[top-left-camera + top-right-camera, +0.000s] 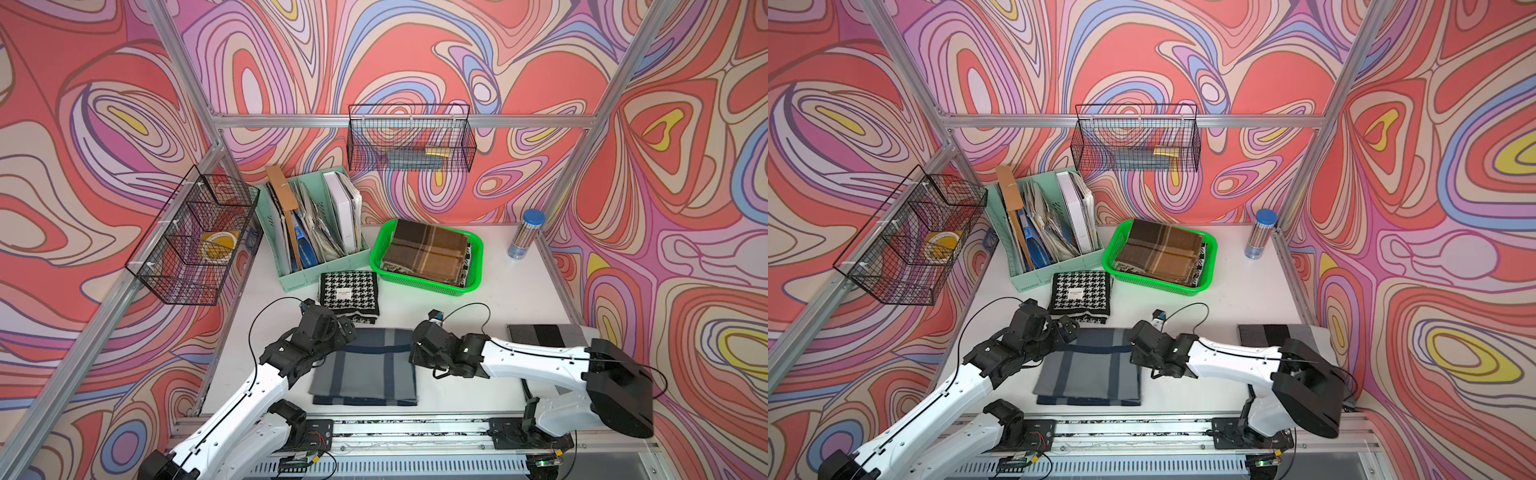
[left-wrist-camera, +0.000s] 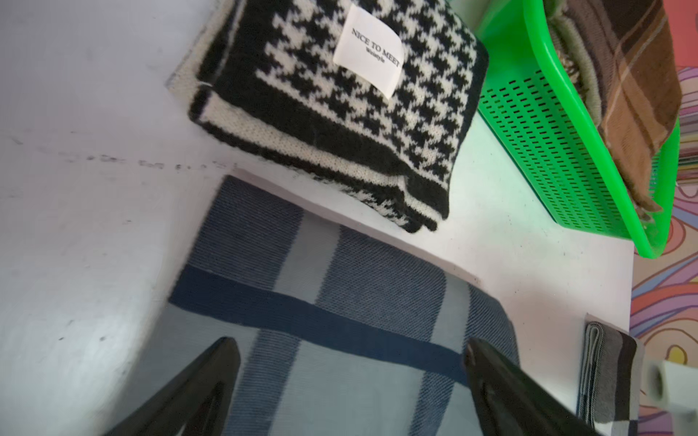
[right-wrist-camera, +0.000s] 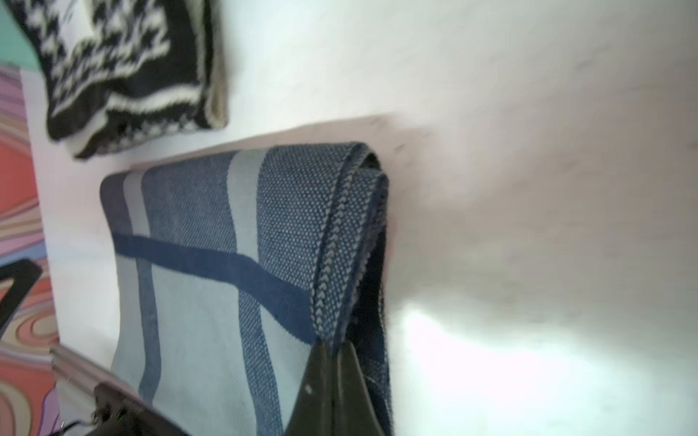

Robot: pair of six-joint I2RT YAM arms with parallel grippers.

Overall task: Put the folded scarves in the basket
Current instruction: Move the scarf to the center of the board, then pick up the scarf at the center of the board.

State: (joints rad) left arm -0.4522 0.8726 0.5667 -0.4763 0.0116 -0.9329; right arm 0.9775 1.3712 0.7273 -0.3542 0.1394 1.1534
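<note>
Basket [image 1: 419, 283], one o'clock from blue scarf [image 1: 365, 374], holds brown scarf [image 1: 428, 249]. Right jaws clamped on blue scarf's edge; left jaws apart.

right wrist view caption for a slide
Right claw shut on the folded edge of the blue plaid scarf, houndstooth scarf nearby

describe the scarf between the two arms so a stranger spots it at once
On the white table, look at the front middle. The folded scarf lies there, the right hand shut on its edge. Unlike the houndstooth scarf behind it and the brown one in the green basket, it is grey-blue with navy bands.
</note>
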